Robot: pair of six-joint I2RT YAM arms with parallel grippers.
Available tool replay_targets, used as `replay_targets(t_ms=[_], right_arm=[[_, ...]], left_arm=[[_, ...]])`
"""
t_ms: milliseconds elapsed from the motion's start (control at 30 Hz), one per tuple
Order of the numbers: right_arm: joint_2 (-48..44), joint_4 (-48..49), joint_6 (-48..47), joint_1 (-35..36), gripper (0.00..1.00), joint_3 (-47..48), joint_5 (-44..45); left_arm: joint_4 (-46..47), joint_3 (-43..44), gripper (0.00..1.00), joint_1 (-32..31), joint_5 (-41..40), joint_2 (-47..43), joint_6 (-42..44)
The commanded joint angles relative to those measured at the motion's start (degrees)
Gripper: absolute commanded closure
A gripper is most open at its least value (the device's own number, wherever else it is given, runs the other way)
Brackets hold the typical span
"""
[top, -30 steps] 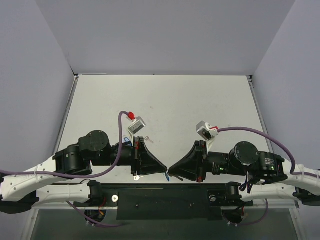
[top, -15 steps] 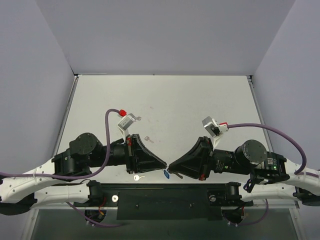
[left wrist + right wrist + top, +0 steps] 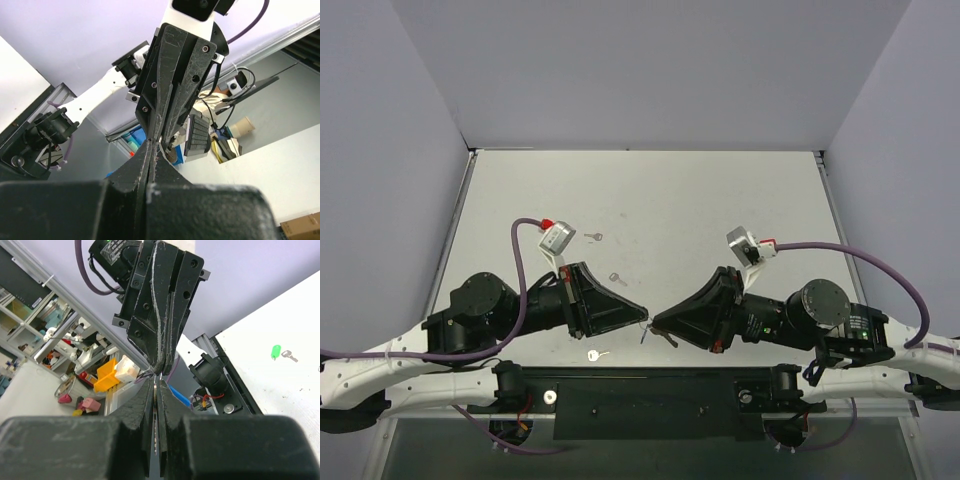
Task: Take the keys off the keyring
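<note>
Left gripper [image 3: 644, 313], right gripper [image 3: 655, 321] pinched shut tip to tip, 6 o'clock; bright-blue plastic key tag [image 3: 643, 337] at tips; part slowly, no twisting

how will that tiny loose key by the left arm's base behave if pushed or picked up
The key lies flat on the smooth table, so a push would probably slide it, not roll it. It looks thin and tiny, so likely light, stiff and awkward to lift cleanly.

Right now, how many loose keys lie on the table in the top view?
3: far key, middle key, pale near key by the near edge. Arms may hide more.
</note>
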Motion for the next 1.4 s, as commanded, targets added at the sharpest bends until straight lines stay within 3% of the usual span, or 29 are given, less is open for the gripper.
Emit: replay_targets(t_ms=[0, 567, 1000, 1233, 1300, 1367], right_arm=[[-0.66, 4.76, 0.38, 0.87, 1.0, -0.14, 4.15], [-2.15, 3.88, 0.02, 0.96, 1.0, -2.86, 19.53], [-1.89, 3.27, -0.24, 0.96, 1.0, -3.48, 23.66], [-1.45, 1.16, -0.59, 1.04, 1.0, -2.34, 23.66], [-1.45, 0.19, -0.85, 0.96, 1.0, -1.9, 23.58], [-1.71, -0.51, -1.03, 0.96, 1.0, -1.72, 23.49]], left_arm=[[4.48, 0.06, 1.0, -0.12, -3.48, -0.12, -1.65], [5.19, -1.79, 1.0, -1.52, -12.97, 0.76, -3.06], [9.76, -4.34, 1.0, -6.44, -24.48, 1.55, -4.2], [3.11, -1.88, 1.0, -6.97, -26.6, 1.73, -3.07], [0.63, -0.57, 0.95, -7.06, -26.42, 1.64, -2.28], [-1.92, 0.58, 0.83, -6.97, -26.34, 1.12, -1.57]])
